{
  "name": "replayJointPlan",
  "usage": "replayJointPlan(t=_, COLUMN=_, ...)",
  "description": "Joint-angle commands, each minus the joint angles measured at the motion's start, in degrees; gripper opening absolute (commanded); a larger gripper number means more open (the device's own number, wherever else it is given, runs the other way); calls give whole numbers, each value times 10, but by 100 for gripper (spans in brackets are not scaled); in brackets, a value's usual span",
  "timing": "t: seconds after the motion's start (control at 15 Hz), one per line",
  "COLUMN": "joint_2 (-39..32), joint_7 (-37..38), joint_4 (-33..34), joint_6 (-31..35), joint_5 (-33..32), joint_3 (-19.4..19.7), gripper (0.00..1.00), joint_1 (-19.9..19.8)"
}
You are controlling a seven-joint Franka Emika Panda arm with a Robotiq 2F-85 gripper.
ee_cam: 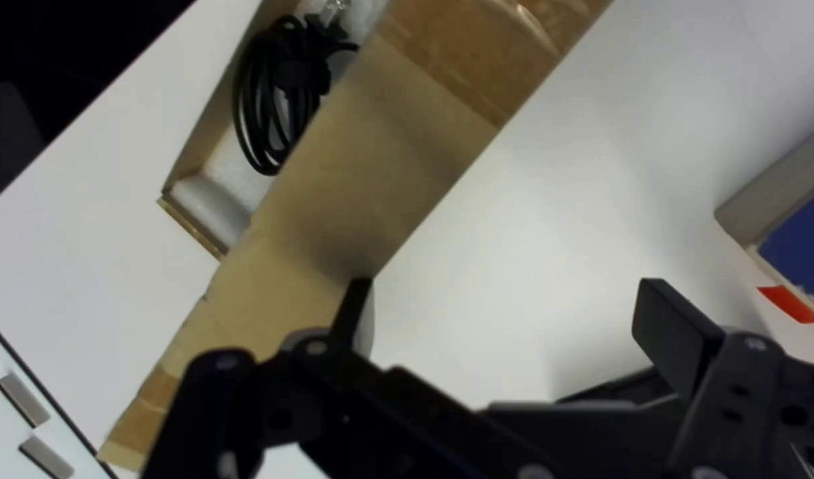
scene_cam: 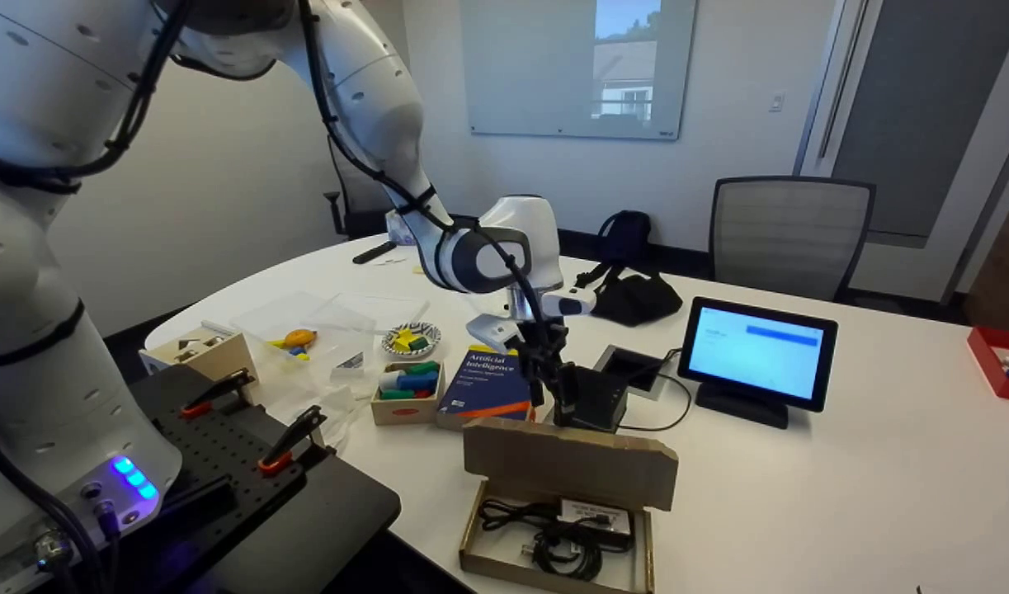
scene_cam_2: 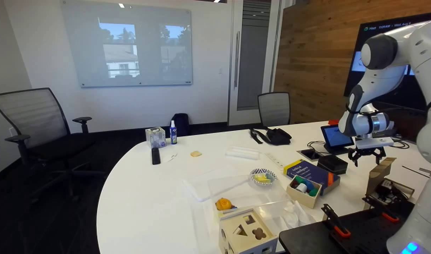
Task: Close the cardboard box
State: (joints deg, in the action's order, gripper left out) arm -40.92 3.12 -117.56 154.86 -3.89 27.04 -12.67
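One cardboard box point(scene_cam: 504, 568), found open on white table point(scene_cam: 842, 495), with raised lid flap point(scene_cam: 570, 466), coiled black cord point(ee_cam: 293, 76) inside. Noticed glossy tape point(ee_cam: 473, 60) on flap in wrist view alone; counted two clamps point(scene_cam: 294, 441) in both exterior views. Read "Artificial Intelligence" on blue book point(scene_cam: 483, 388), "Meet" on wall screen point(scene_cam_2: 370, 33). Saw gripper point(ee_cam: 506, 285) spread wide by flap; could not tell whether touching.

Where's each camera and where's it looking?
An exterior view: beside the robot's base, facing the whiteboard; arm and jaws show.
An exterior view: by the base, looking across the shape sorter and table; arm and jaws show.
Wrist view: mounted on the arm, looking down at the cardboard box; jaws show.
Both exterior views share the whiteboard.
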Motion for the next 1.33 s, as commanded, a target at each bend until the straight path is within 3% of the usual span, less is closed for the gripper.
replayJointPlan(t=0.0, joint_2=-26, joint_7=43, joint_4=15, joint_6=-46, joint_5=-42, joint_3=25, gripper=100, joint_1=14)
replayJointPlan(t=0.33, joint_2=-40, joint_7=60, joint_4=0, joint_6=-97, joint_5=-93, joint_3=50, gripper=100, joint_1=16)
replayJointPlan(t=0.53, joint_2=-70, joint_7=89, joint_4=-7, joint_6=-86, joint_5=-120, joint_3=71, gripper=100, joint_1=17)
replayJointPlan(t=0.93, joint_2=-169, joint_7=144, joint_4=-8, joint_6=62, joint_5=-71, joint_3=58, gripper=100, joint_1=-19)
replayJointPlan(t=1.27, joint_2=-240, joint_7=160, joint_4=14, joint_6=185, joint_5=48, joint_3=34, gripper=100, joint_1=-45)
